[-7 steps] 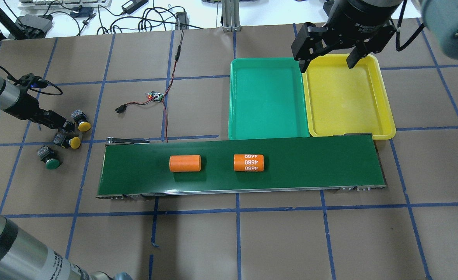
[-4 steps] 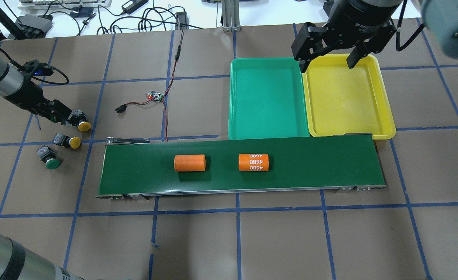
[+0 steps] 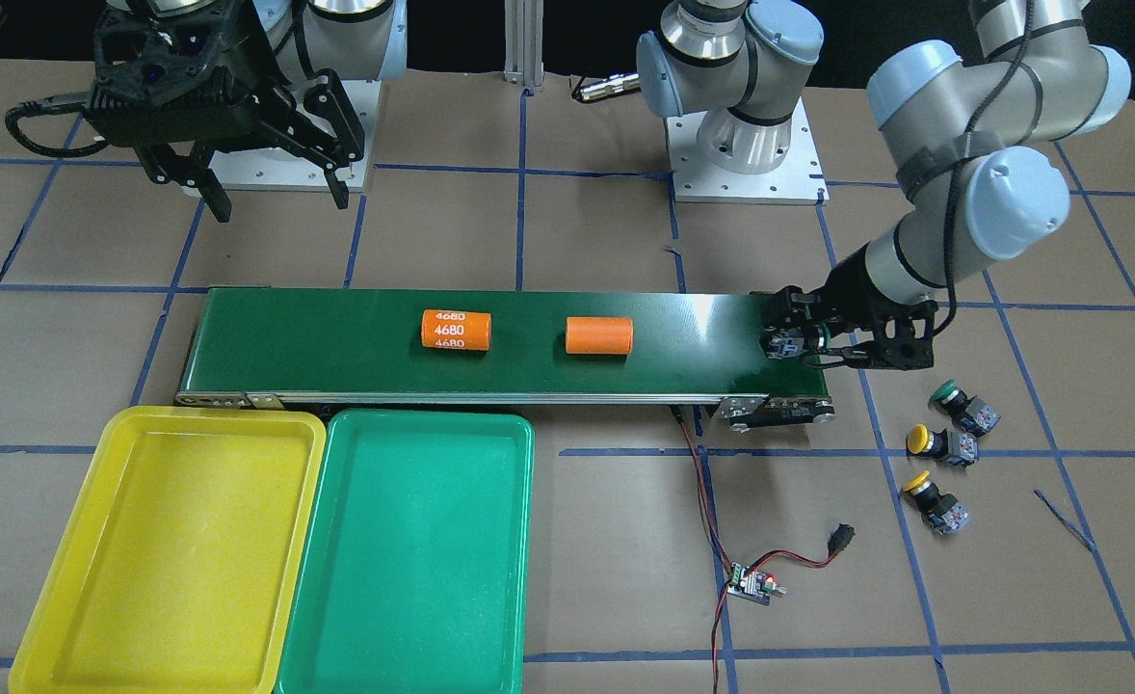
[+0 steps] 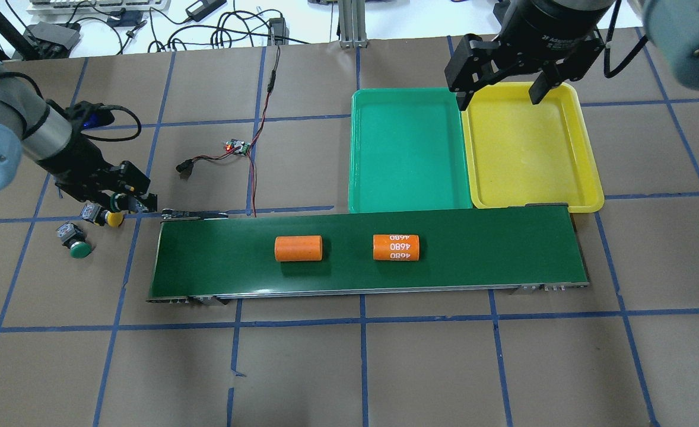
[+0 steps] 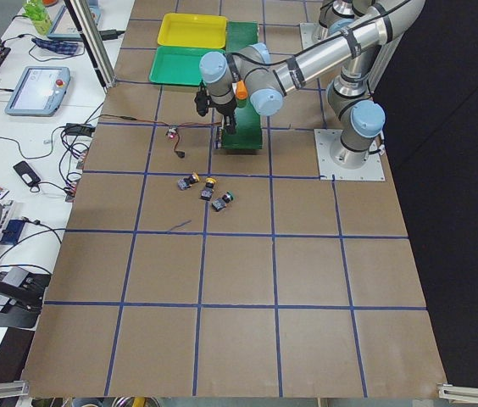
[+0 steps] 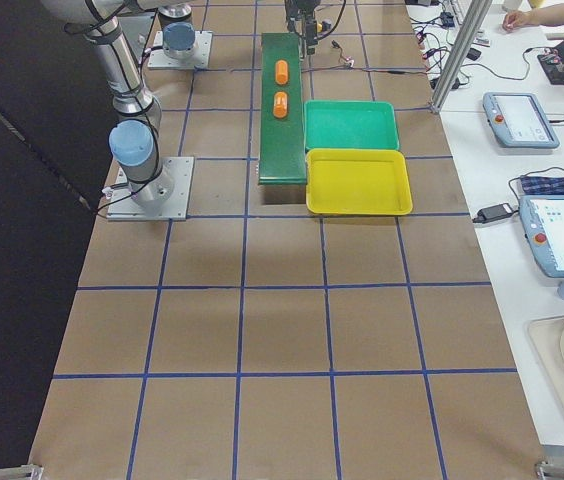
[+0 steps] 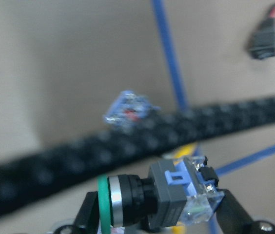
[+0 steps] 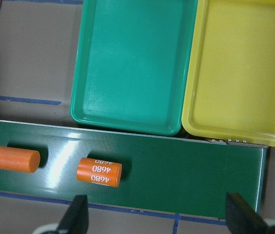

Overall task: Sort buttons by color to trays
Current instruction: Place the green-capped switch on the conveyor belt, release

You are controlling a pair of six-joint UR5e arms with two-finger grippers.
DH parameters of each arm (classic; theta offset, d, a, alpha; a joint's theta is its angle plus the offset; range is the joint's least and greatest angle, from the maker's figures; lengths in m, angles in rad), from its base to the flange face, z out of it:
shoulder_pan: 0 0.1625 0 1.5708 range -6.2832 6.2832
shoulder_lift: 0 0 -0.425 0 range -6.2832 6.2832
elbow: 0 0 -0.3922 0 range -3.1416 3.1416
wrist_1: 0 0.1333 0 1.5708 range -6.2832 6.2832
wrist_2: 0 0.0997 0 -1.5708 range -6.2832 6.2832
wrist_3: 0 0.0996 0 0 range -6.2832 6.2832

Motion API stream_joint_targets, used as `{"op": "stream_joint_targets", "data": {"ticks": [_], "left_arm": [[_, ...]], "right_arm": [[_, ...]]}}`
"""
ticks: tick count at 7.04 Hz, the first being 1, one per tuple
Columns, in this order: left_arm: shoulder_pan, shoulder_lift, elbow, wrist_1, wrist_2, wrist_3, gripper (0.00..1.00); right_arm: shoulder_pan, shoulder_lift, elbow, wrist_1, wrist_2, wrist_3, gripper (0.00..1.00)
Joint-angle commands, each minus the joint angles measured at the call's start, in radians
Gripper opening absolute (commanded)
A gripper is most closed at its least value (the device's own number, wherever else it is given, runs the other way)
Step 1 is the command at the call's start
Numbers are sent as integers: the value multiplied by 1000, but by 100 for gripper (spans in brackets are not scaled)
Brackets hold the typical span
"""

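Note:
My left gripper [image 4: 137, 200] is shut on a button [image 7: 163, 196] with a green ring, a grey body and a clear contact block. It hangs over the left end of the conveyor belt [image 4: 474, 249]. Three buttons lie on the paper beside that end: a green one [image 3: 944, 392] and two yellow ones [image 3: 919, 440] [image 3: 916, 480]. The overhead view shows only the green one [image 4: 80, 249] and one yellow one [image 4: 113, 218]. My right gripper [image 4: 498, 98] stands open above the far edge of the yellow tray [image 4: 527, 148]. The green tray [image 4: 409, 148] beside it holds nothing.
Two orange cylinders [image 4: 298, 248] [image 4: 396, 247], one marked 4680, lie on the belt. A small circuit board [image 4: 238, 146] with red and black wires lies behind the belt's left part. The trays butt against the belt's far side.
My left gripper has moved right with the button, from beside the loose buttons to the belt's left end. Both orange cylinders have drifted right on the belt. The right arm has not moved.

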Motion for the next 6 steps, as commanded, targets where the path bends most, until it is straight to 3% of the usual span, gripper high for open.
{"op": "stream_joint_targets", "data": {"ticks": [1, 2, 3, 6], "left_arm": [[-73, 19, -103, 41, -1, -132, 44], [-73, -1, -113, 112, 1, -126, 65], [-67, -9, -110, 134, -1, -124, 100], [-57, -3, -17, 106, 4, -43, 100]], "right_arm": [[0, 1, 0, 0, 0, 0, 100], [0, 1, 0, 0, 0, 0, 100], [0, 1, 0, 0, 0, 0, 100], [0, 1, 0, 0, 0, 0, 100]]}}
